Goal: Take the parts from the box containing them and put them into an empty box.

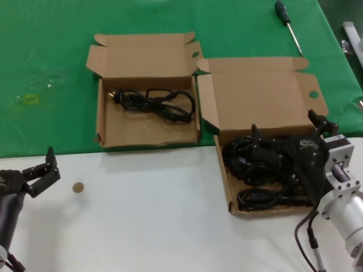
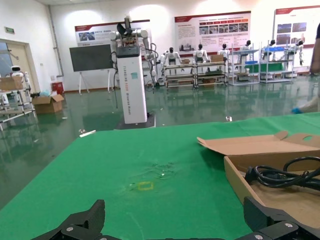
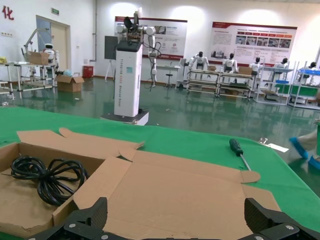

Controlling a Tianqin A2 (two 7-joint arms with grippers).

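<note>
The larger cardboard box (image 1: 223,170), with its big lid (image 3: 175,180) laid back, sits at the right and holds several black coiled cords (image 1: 244,156). My right gripper (image 1: 285,126) hovers low over this box, open, with nothing between its fingers (image 3: 98,210). The smaller short-lidded box (image 1: 102,113) stands at the left with one coiled cord (image 1: 156,102) lying inside; the right wrist view shows this cord (image 3: 47,177) too. My left gripper (image 1: 44,173) waits open above the white table at the near left, empty (image 2: 174,207).
A black-handled screwdriver (image 1: 286,20) lies on the green cloth behind the big box. A small brown disc (image 1: 77,187) rests on the white table near the left gripper. A yellow mark (image 1: 28,99) is on the cloth at far left.
</note>
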